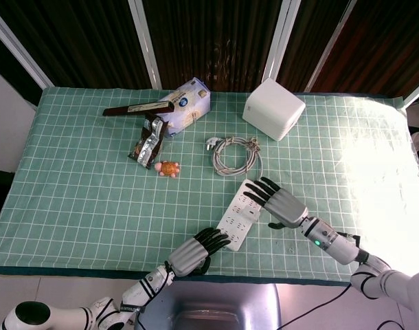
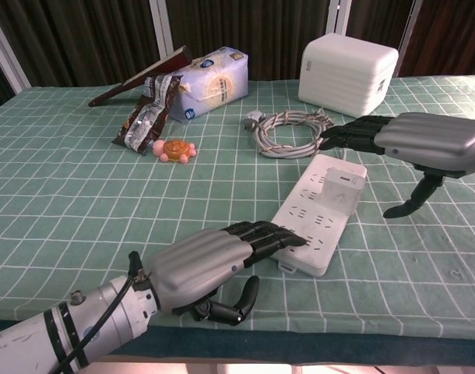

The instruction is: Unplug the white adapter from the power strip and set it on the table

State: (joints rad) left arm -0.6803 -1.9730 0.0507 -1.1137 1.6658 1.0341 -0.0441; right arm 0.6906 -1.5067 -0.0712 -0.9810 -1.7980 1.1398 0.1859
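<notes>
Approach step: left robot hand point(image 2: 210, 261) lies flat, fingers pressing power strip point(image 2: 315, 224); right robot hand point(image 2: 409, 140) spread w/ nothing held, above adapter point(image 2: 339, 189). Next: pinch adapter, pull up.

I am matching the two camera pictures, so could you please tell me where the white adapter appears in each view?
Head view: the white adapter sits on the power strip, low and right of centre, partly under the right hand.
Chest view: it stands upright near the strip's far end, right of centre, below the right hand's fingers.
Shared landmark: the coiled cable just beyond the strip.
</notes>
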